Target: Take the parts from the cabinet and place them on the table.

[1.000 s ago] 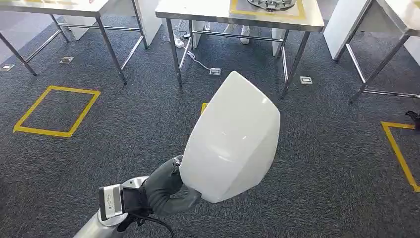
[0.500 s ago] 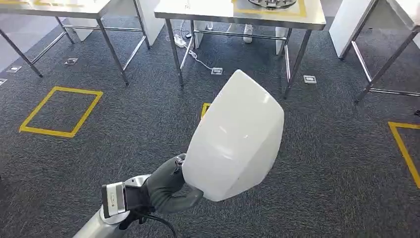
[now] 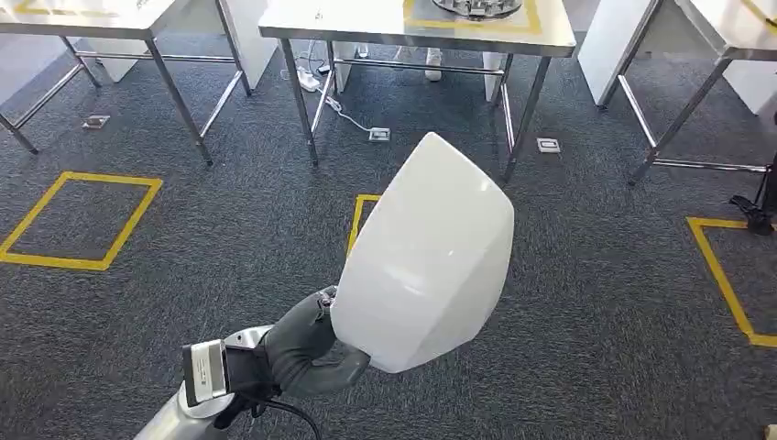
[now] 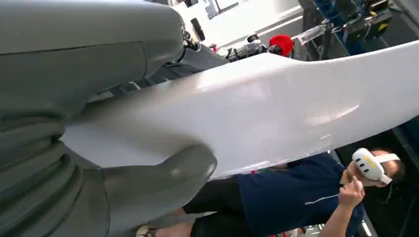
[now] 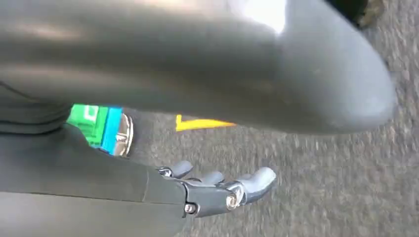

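A large white curved shell part (image 3: 426,261) is held up in front of me by my left hand (image 3: 307,348), which grips its lower edge. In the left wrist view the thick grey thumb (image 4: 163,180) presses on the white part (image 4: 276,106) from one side. My right hand (image 5: 217,190) hangs over the carpet with its fingers apart and nothing in it. A steel table (image 3: 366,23) with a yellow-taped square and a round metal part (image 3: 476,5) on it stands ahead.
Dark carpet with yellow tape squares (image 3: 78,220) lies ahead. More steel tables (image 3: 73,14) stand at the far left and far right (image 3: 724,23). Cables and floor sockets (image 3: 377,134) lie under the middle table. A person in a blue shirt (image 4: 291,192) wearing a headset stands nearby.
The whole view has shifted: the tables and tape squares slid left and slightly down the picture. The white part stays gripped in my left hand in the same pose.
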Tool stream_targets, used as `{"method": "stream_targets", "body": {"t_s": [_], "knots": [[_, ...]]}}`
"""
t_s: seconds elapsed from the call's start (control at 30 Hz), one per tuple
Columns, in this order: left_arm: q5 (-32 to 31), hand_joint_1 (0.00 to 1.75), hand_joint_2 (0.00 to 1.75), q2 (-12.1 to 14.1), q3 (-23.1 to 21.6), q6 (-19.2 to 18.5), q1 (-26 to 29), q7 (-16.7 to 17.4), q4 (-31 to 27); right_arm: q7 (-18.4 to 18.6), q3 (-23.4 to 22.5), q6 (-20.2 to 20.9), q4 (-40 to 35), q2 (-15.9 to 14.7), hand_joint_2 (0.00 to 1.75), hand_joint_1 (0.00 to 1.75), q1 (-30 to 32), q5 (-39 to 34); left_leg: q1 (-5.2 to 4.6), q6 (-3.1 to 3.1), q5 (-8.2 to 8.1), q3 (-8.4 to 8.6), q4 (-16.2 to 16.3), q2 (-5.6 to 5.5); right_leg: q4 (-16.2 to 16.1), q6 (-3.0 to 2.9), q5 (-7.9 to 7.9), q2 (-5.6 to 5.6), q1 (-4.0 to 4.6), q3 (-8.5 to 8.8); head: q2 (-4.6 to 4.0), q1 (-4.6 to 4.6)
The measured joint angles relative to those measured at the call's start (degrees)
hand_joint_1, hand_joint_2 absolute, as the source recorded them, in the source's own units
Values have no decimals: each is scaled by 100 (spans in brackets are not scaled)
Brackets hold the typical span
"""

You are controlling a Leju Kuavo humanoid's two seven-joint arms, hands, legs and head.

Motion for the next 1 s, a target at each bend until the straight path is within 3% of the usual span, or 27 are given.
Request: {"method": "stream_targets", "body": {"t_s": [0.03,0.07,0.13,0.17,0.2,0.23,0.3,0.33,0.37,0.47,0.53,0.57,0.63,0.67,0.7,0.73,0.8,0.83,0.87,0.97,1.0], "knots": [[0,175,175,0,0,0,-6,-2,-4,0,0,0,0,0,0,0,-5,0,-3,36,-6,25,-15,11,194,20,-120,-74,14,-85,0,15],[0,175,175,-4,0,0,-6,0,-7,0,0,0,0,0,0,0,-9,0,-3,52,-12,30,-15,30,566,42,-324,-89,12,-285,0,42],[0,175,175,-4,-2,-2,8,2,-4,0,0,-2,0,-11,0,0,-5,0,-14,83,-38,31,-9,56,1478,74,-684,-89,15,-803,0,50],[0,175,175,-4,-2,-7,13,2,-4,2,0,-2,0,-11,0,0,6,0,-16,82,-52,35,-6,60,1767,83,-715,-90,13,-997,0,57],[0,175,175,-4,-2,-7,14,2,-2,2,0,0,0,-11,0,0,11,0,-15,76,-70,53,-4,61,1719,85,-578,-91,11,-1024,0,61],[0,175,175,-4,-2,-7,14,2,-2,2,0,0,0,-11,0,0,12,0,-15,67,-94,83,-3,62,1408,79,-324,-101,11,-907,0,68],[0,175,175,-7,-2,-7,13,2,-4,0,0,0,0,-17,0,0,10,0,-15,32,-160,172,4,72,342,46,237,-150,12,-399,0,87],[0,175,175,-7,-2,-7,11,2,-4,0,0,0,0,-20,0,0,6,0,-31,4,-192,184,13,79,-1,9,260,-210,24,-242,0,101],[0,175,175,-7,-2,-7,10,4,-4,0,0,0,0,-20,0,0,-8,0,-65,-35,-226,180,33,69,-17,-52,243,-193,60,-239,0,101],[0,175,175,-7,-2,-7,4,2,-7,2,0,0,0,-20,0,0,4,0,-61,-118,-259,228,-19,89,-12,-145,196,-170,78,-241,0,96],[0,175,175,-7,-2,-7,-11,0,-11,0,0,0,0,-15,0,0,6,0,-47,-185,-370,206,167,73,-52,-234,181,-165,21,-147,0,70],[0,175,175,-5,0,-7,-19,-2,-9,0,0,0,0,-17,0,0,0,-2,-38,-206,-556,28,535,63,-52,-267,158,-164,20,-114,0,33],[0,175,175,7,-2,-7,-4,-2,9,2,0,0,0,-17,0,0,1,0,-24,-238,-921,-508,1473,59,-50,-287,101,-159,27,-69,0,17],[0,175,175,15,-2,-7,4,0,20,2,0,0,0,-17,0,0,8,0,-23,-245,-981,-724,1793,59,-49,-282,73,-151,28,-44,0,11],[0,175,175,20,-2,-7,7,0,28,2,0,0,0,-17,0,0,14,0,-22,-242,-880,-820,1841,59,-49,-270,38,-138,27,-6,0,9],[0,175,175,22,-2,-7,6,0,33,2,0,0,0,-17,0,0,16,-2,-18,-235,-617,-758,1601,59,-49,-258,-2,-126,26,48,0,7],[0,175,175,22,-2,-7,1,0,33,2,0,0,0,-13,0,0,10,-2,-14,-199,24,-357,601,57,-49,-221,-88,-102,22,182,0,-4],[0,175,175,26,-2,-7,-2,0,33,2,0,2,0,-13,0,0,13,-2,-15,-175,154,-204,185,48,-50,-192,-135,-97,21,218,0,-13],[0,175,175,26,-2,-7,-7,-2,42,0,0,0,0,-13,0,0,-1,-7,-41,-154,34,-134,115,31,-32,-137,-175,-85,51,220,0,-13],[0,175,175,22,-2,-9,-16,0,46,2,0,2,0,-11,0,0,10,-20,-61,-6,-12,-140,97,19,-35,-6,-122,-82,39,267,0,-9],[0,175,175,9,-2,-7,-18,0,42,2,0,2,0,-11,0,0,4,-20,-34,30,-20,-54,80,0,-3,10,-129,-82,33,281,0,-9]]}}
